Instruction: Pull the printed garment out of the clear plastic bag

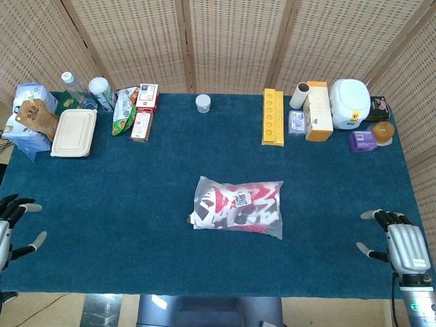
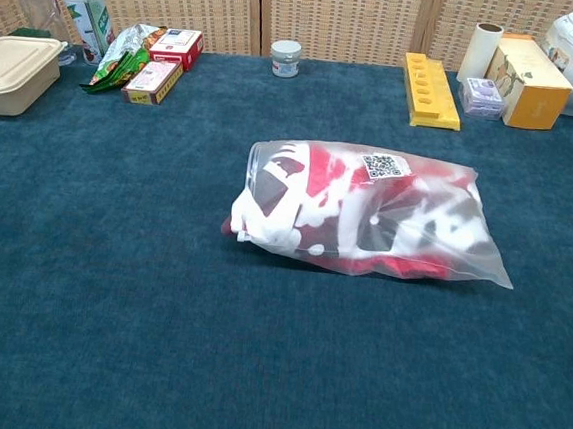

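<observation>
The clear plastic bag (image 1: 238, 206) lies flat at the middle of the blue bench (image 1: 136, 177), its long axis running from nine o'clock to three o'clock. The printed garment (image 2: 318, 202), red, white and dark, fills it, and at the nine o'clock end the cloth bulges out at what looks like the mouth; the three o'clock end tapers flat and looks sealed.

From the left hand (image 1: 12, 228), at the bench's near corner, the bag lies toward two o'clock; from the right hand (image 1: 398, 242) it lies toward ten o'clock. Both are well apart from it, the right perhaps slightly nearer, though the left faces the mouth.

Both hands hold nothing and touch nothing, fingers spread wide.

Likely one hand must pin the sealed end while the other draws the cloth out at nine o'clock.
</observation>
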Controlling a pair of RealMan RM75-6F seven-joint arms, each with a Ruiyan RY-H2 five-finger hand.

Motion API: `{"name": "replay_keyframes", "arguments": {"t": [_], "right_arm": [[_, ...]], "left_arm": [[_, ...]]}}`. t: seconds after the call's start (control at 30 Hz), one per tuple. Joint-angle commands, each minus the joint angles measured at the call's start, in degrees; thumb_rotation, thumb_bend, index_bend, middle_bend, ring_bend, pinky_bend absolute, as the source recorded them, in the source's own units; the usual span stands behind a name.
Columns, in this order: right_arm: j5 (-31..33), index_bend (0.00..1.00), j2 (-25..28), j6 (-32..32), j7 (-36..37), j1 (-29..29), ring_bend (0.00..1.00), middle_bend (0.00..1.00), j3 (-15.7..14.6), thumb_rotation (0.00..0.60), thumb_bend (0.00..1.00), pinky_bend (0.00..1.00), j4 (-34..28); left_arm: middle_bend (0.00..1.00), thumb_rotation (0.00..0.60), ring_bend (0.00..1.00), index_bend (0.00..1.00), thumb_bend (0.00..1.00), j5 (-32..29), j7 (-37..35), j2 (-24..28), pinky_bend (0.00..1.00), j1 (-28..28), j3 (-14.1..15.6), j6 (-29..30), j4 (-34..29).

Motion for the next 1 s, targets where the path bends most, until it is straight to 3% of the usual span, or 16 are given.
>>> {"name": "replay_keyframes", "arguments": {"t": [0.03, 0.43, 0.57, 0.77, 0.93, 1.0], "right_arm": [[0.0, 0.37, -0.2, -0.2, 0.2, 0.0, 0.39, 0.4, -0.1, 0.6, 0.15, 0.31, 0.2], [-1.9, 0.36, -0.2, 0.5, 2.0, 0.3, 0.39, 0.4, -0.1, 0.6, 0.15, 0.31, 0.7], [-5.7, 0.35, 1.3, -1.9, 3.4, 3.9, 0.39, 0.4, 0.6, 0.6, 0.15, 0.33, -2.2], [-7.7, 0.27, 1.4, -10.6, 3.3, 12.0, 0.38, 0.37, 2.8, 0.6, 0.15, 0.34, -6.9], [-5.3, 0.13, 0.4, -17.6, 0.5, 17.3, 0.35, 0.29, 5.0, 0.6, 0.11, 0.33, -9.8], [-2.3, 0.09, -1.0, -23.6, -1.5, 21.5, 0.31, 0.25, 6.8, 0.6, 0.1, 0.32, -11.5]], "left_arm": [[0.29, 0.6, 0.15, 0.36, 0.21, -0.3, 0.2, 0.1, 0.28, -0.1, 0.1, -0.5, -0.2], [0.29, 0.6, 0.15, 0.36, 0.21, 0.2, 0.6, 1.6, 0.28, 0.1, -0.5, 0.9, -1.2], [0.29, 0.6, 0.15, 0.36, 0.21, 0.2, 1.4, 3.7, 0.28, -0.5, -1.4, 0.8, -2.4], [0.29, 0.6, 0.15, 0.36, 0.21, 0.6, 1.9, 5.4, 0.28, -1.3, -2.2, 0.7, -3.7], [0.29, 0.6, 0.15, 0.36, 0.21, 0.4, 2.2, 6.1, 0.28, -1.6, -2.4, 0.4, -4.1], [0.29, 0.6, 0.15, 0.36, 0.21, 0.0, 2.2, 6.7, 0.28, -1.9, -2.7, 0.0, -4.3]]}}
